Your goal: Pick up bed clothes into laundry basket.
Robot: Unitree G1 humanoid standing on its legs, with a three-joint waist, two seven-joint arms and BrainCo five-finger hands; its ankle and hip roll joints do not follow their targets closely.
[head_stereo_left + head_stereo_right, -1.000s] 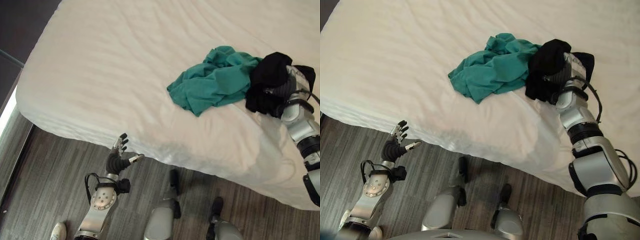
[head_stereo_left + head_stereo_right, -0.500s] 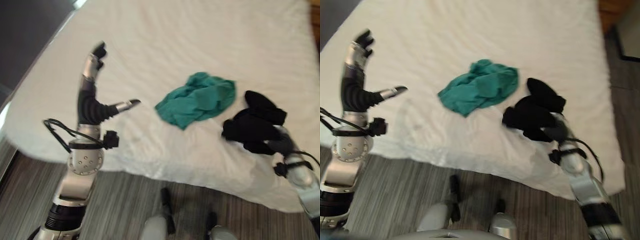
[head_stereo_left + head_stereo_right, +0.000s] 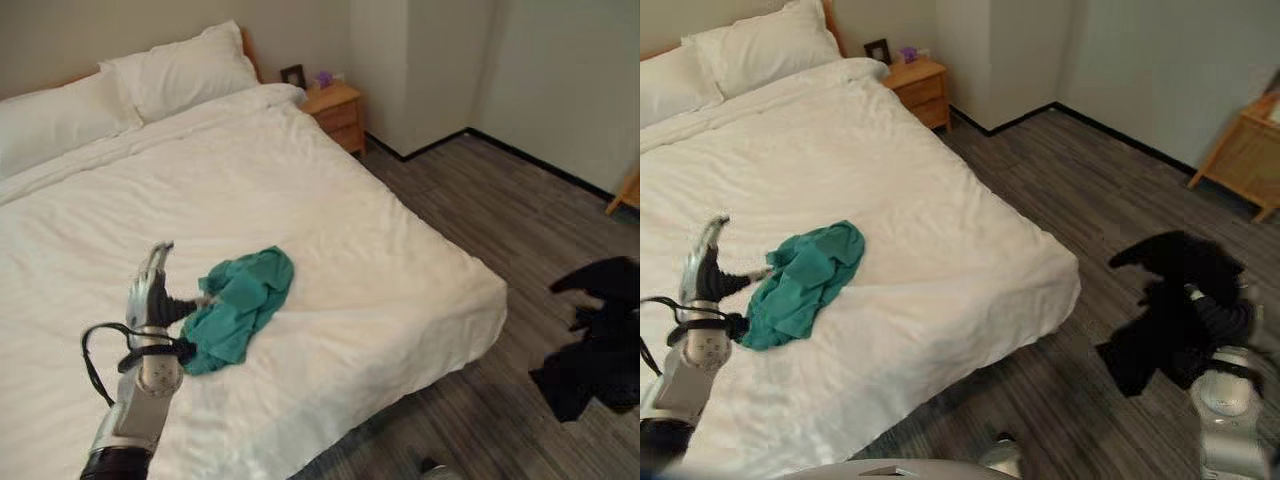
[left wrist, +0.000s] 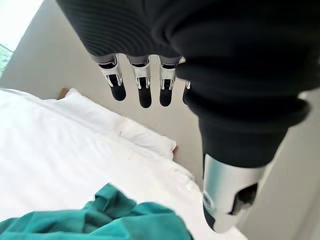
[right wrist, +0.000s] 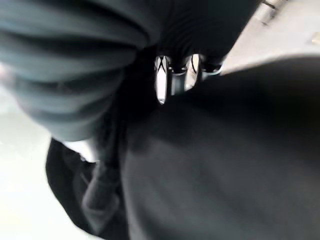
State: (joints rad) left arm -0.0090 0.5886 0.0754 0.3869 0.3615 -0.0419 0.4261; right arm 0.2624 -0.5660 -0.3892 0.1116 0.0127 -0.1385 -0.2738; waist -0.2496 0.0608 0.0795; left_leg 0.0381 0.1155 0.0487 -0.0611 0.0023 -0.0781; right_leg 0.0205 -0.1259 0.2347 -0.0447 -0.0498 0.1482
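Note:
A teal garment (image 3: 240, 305) lies crumpled on the white bed (image 3: 330, 230), near its foot end. My left hand (image 3: 150, 290) hovers just beside the garment's left edge, fingers (image 4: 145, 85) straight and open, holding nothing. The teal cloth (image 4: 100, 220) lies below them in the left wrist view. A black garment (image 3: 1175, 310) hangs in the air over the floor, right of the bed. My right hand (image 3: 1218, 318) is shut on it, and its fingers (image 5: 172, 77) are curled into the dark cloth (image 5: 215, 165).
Two white pillows (image 3: 120, 90) sit at the head of the bed. A wooden nightstand (image 3: 335, 105) stands by the bed's far corner. Another wooden piece of furniture (image 3: 1240, 150) is at the far right. Grey plank floor (image 3: 1080, 200) runs between the bed and the wall.
The camera has swung right. The black garment has come off the bed and now hangs over the floor in my right hand. My left hand has risen beside the teal garment.

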